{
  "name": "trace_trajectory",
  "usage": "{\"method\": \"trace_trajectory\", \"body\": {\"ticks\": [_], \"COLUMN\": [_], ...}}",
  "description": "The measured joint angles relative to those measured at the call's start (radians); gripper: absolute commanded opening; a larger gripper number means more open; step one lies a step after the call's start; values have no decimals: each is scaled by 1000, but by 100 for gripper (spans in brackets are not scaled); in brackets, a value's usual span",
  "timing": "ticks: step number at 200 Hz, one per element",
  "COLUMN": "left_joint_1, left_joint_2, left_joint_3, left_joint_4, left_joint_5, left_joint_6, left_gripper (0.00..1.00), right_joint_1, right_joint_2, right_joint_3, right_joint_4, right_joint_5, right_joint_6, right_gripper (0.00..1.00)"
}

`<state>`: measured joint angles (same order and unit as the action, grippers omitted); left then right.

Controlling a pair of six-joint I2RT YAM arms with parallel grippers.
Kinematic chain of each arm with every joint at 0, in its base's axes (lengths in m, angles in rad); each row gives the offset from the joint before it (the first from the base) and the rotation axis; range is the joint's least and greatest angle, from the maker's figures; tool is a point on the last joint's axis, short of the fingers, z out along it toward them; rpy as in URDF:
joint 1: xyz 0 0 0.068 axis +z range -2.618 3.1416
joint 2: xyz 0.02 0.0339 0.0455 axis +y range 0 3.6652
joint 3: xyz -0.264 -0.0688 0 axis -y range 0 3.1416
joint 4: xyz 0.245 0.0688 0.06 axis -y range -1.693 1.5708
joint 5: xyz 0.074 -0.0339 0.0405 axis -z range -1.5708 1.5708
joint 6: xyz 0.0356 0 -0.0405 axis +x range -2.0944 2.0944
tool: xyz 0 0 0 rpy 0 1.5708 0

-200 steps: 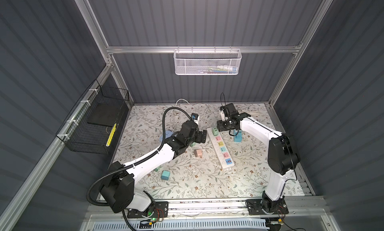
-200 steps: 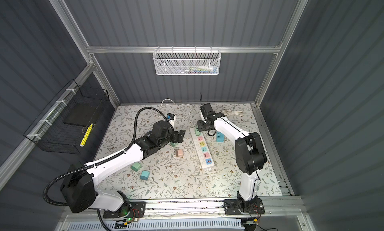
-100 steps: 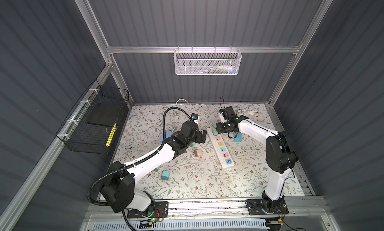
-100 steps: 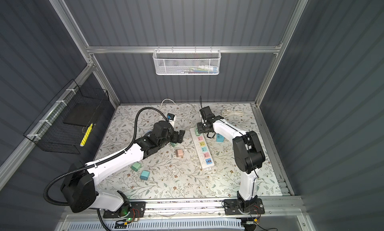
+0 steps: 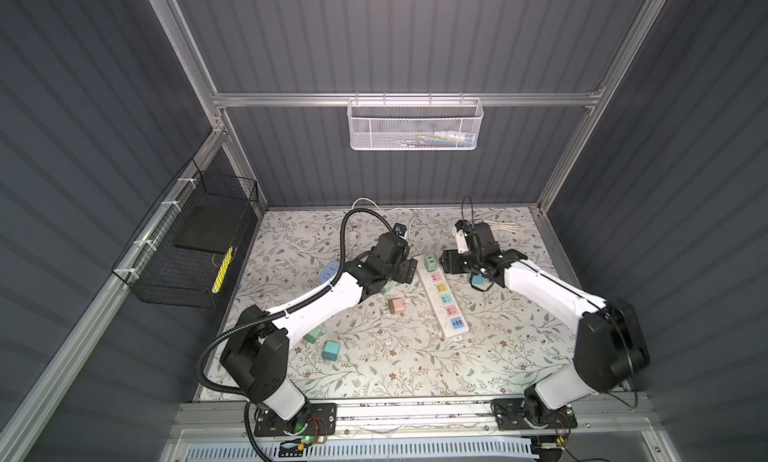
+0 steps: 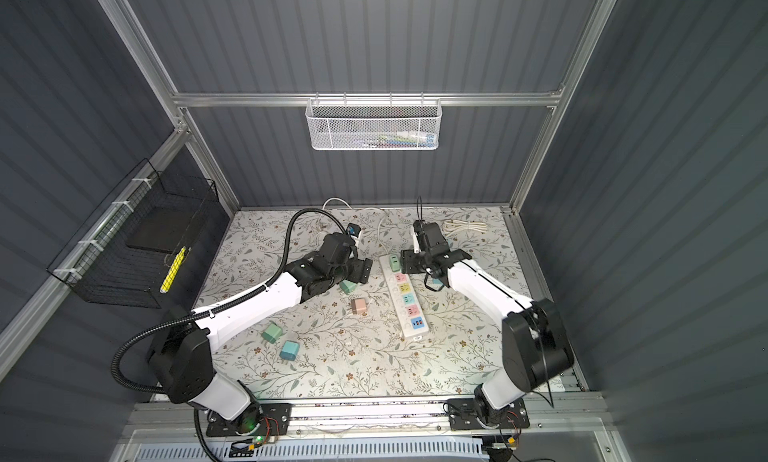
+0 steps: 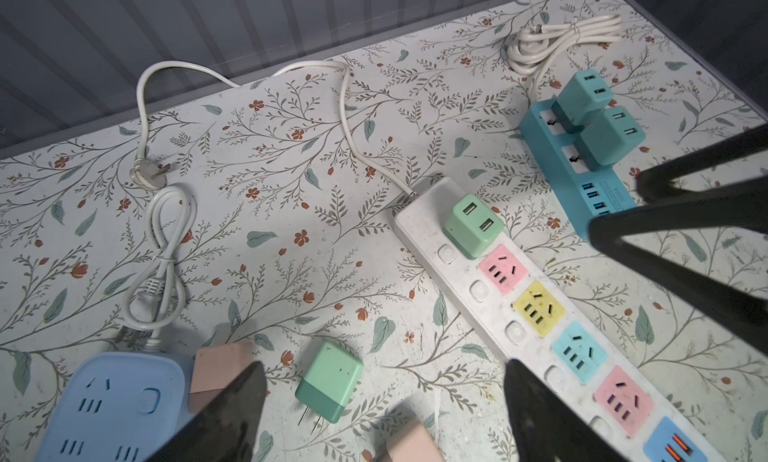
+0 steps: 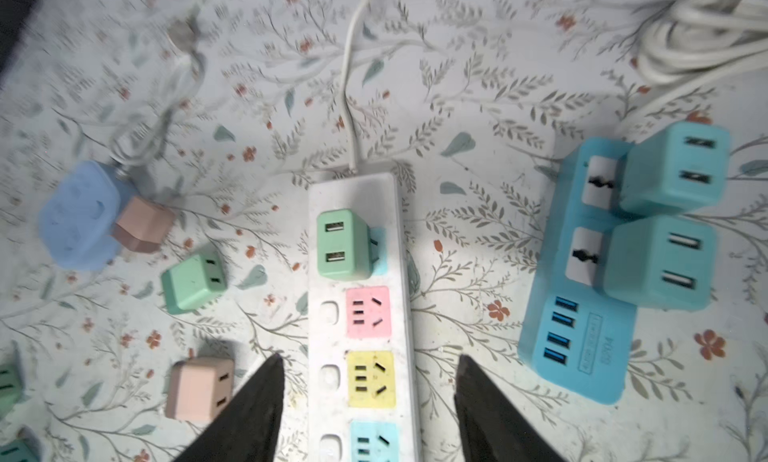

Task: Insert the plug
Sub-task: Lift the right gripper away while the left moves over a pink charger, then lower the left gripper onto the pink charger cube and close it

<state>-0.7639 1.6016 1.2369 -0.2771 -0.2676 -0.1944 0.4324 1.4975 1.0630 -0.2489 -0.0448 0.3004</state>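
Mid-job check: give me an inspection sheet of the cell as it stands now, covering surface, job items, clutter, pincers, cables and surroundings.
Surface: floral mat, flat, no spills seen.
Job's things: white power strip; green charger stands in its end socket; the other coloured sockets are free.
Clutter: loose green charger, pink charger, blue cube socket, teal strip carrying two teal chargers.
Grippers: left pincer open, empty; right pincer open, empty, over the white power strip.
Cables: strip cord runs toward the back wall; coiled white cord.
Surroundings: white mesh basket, black wire basket.
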Motion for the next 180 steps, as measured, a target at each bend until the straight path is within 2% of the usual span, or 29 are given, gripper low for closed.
{"method": "trace_trajectory", "body": {"ticks": [14, 30, 74, 118, 180], "left_joint_1": [0, 0, 0, 0, 0], "left_joint_2": [13, 40, 129, 175, 207], "left_joint_3": [0, -12, -36, -49, -72], "left_joint_4": [-28, -49, -124, -150, -154], "left_joint_5": [30, 67, 132, 181, 230], "left_joint_6": [-1, -5, 1, 0, 0], "left_gripper": [84, 83, 81, 78, 74], "right_joint_1": [-1, -1, -1, -1, -1], "right_joint_2": [-54, -46, -84, -173, -186], "right_joint_3": [-73, -121, -308, -372, -424], "right_joint_4": [56, 94, 219, 337, 398], "right_joint_5": [-37, -71, -137, -104, -24], "right_joint_6": [17, 39, 98, 134, 150], "right_gripper": [68, 68, 75, 77, 79]}}
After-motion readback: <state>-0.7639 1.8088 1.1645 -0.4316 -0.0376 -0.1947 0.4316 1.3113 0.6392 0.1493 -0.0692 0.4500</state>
